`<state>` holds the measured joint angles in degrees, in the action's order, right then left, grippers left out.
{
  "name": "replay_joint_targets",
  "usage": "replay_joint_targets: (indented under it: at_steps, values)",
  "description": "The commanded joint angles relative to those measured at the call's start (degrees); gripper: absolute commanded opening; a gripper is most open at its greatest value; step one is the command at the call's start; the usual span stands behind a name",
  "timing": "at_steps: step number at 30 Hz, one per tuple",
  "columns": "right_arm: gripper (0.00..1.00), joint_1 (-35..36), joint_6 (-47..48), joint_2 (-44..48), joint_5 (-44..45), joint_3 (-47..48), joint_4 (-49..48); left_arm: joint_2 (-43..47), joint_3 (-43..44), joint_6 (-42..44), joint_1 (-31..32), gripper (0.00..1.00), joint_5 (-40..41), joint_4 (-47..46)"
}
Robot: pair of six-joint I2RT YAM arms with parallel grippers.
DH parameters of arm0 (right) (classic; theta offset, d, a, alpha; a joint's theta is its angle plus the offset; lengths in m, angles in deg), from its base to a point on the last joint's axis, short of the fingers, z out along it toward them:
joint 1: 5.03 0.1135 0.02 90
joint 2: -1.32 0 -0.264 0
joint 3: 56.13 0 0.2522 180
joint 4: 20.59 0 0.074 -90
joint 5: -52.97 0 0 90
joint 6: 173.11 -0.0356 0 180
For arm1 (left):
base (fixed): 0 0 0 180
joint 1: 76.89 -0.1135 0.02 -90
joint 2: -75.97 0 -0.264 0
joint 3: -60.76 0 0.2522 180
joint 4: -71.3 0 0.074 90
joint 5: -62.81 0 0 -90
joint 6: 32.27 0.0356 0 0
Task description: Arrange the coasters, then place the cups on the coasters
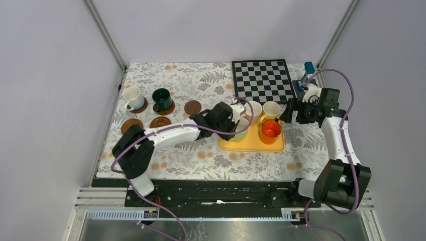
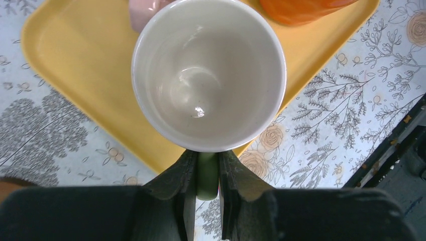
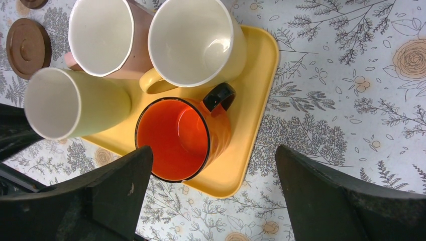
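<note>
left tool (image 2: 207, 169) clamps light green cup (image 2: 208, 75) handle.

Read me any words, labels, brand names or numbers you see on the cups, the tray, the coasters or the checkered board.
None can be read. The cups, the yellow tray, the coasters and the checkered board show no writing. The tablecloth has only a leaf and flower print.
</note>
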<state>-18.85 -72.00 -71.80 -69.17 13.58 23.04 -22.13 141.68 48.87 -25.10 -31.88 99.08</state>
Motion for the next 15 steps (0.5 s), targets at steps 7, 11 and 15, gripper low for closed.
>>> replay_joint_targets:
  at_steps: [7, 11, 15]
  values:
    - [0.98, 0.2, 0.4, 0.3, -0.7, -0.2, -0.8, 11.4, 0.6, -0.8, -6.1, 0.00, -8.3, -1.8]
    - [0.98, 0.2, 0.6, 0.3, -0.9, -0.1, -0.5, 15.2, 0.2, 0.1, -8.9, 0.00, -10.0, 1.6]
    - [0.98, 0.2, 0.6, 0.5, -1.4, -0.2, -0.6, 20.1, -1.6, 3.1, -15.9, 0.00, -12.5, 5.7]
